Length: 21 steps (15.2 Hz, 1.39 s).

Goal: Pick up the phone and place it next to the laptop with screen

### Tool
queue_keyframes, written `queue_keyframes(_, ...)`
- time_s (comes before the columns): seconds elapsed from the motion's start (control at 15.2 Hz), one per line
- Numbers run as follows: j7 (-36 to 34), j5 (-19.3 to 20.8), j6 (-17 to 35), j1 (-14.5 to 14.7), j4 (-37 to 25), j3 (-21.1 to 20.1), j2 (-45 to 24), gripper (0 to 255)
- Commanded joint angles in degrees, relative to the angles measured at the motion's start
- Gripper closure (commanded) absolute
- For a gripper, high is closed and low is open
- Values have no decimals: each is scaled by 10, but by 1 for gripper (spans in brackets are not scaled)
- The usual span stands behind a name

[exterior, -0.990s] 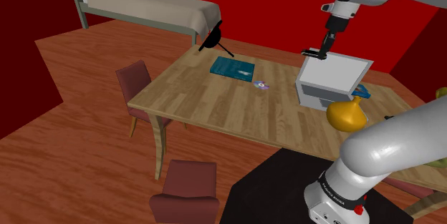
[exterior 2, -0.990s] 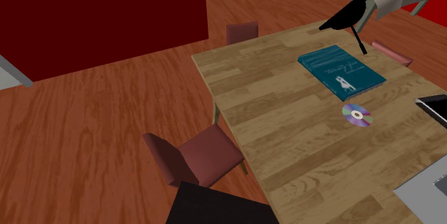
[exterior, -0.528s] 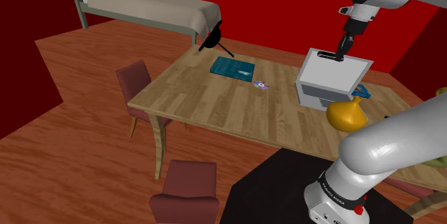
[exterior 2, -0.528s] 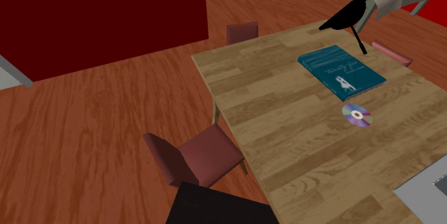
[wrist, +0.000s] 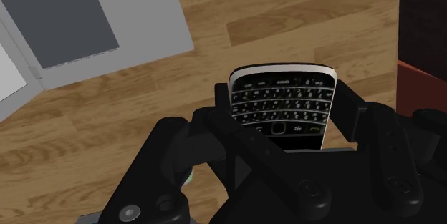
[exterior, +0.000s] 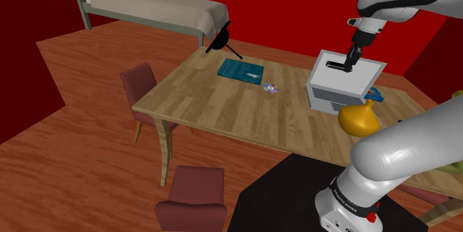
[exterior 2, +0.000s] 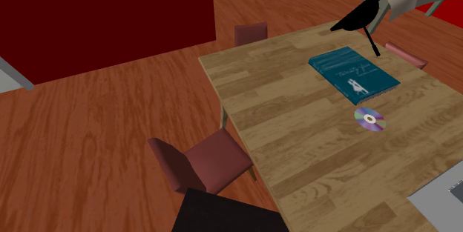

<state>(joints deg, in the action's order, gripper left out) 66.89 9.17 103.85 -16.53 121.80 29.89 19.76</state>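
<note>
Gripper (exterior: 343,65) has swung over and dipped to the laptop's (exterior: 349,84) 12 o'clock edge in shoulder view, clamped on phone (wrist: 283,101): pick done, set-down left.

A wooden surface (exterior 2: 297,149) runs toward the second exterior view's right. On it lie a teal book (exterior 2: 354,73) and, just beside it, a shiny disc (exterior 2: 369,118). A black lamp-like object (exterior 2: 361,14) stands beyond the book. A red chair (exterior 2: 211,160) sits at the near edge. A pale grey corner, possibly the laptop (exterior 2: 438,208), shows at lower right.
</note>
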Motion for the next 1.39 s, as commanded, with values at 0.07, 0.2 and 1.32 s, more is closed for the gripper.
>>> queue_keyframes(0.07, 0, 2, 24, -1, 23, 3, 0, 255)
queue_keyframes(0.2, 0, 2, 39, -2, 37, 5, -2, 255)
queue_keyframes(1.32, 12, -5, 176, -1, 134, 29, -45, 255)
